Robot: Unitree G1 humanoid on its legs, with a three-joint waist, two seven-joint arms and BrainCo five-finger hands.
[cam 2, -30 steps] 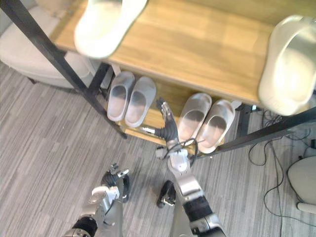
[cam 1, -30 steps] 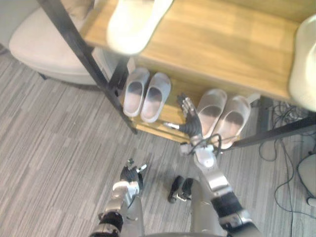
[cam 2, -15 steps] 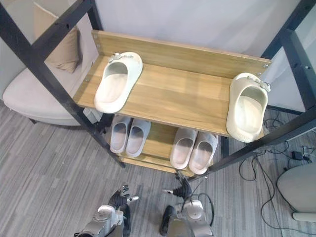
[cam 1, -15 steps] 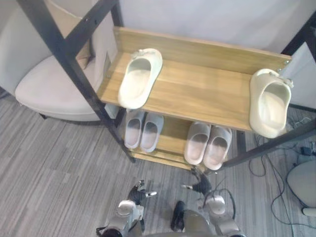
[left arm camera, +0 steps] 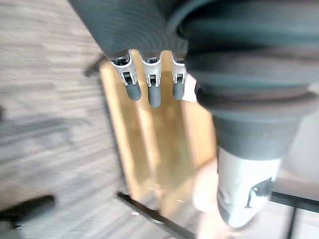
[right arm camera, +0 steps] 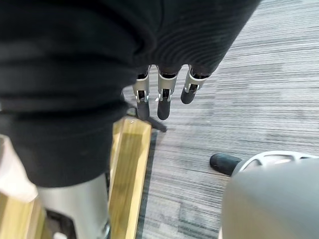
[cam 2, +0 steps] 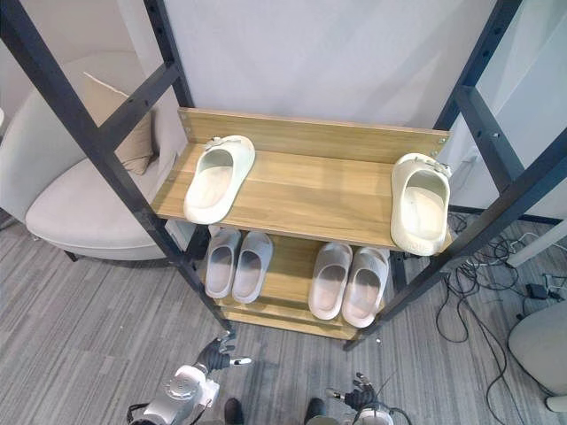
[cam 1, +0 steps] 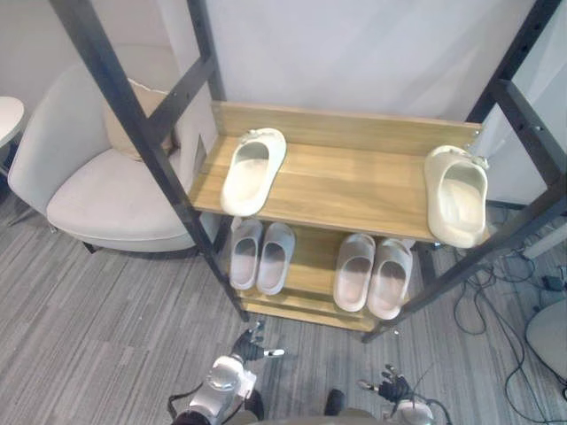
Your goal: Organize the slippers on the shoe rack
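Grey slipper pairs (cam 1: 262, 256) sit on the lower shelf (cam 1: 312, 258); right hand (cam 1: 390, 387) has pulled back to the bottom edge, spread and empty, like the left hand (cam 1: 248, 341). Cream slippers (cam 1: 252, 171) above, wide apart, likely come next.

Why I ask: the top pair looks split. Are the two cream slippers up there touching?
Apart. The right eye view shows bare upper shelf between the left cream slipper and the right cream slipper.

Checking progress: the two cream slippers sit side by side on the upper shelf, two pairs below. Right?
No: the right eye view shows the cream slippers apart, one at each end of the upper shelf. Two pairs below is right.
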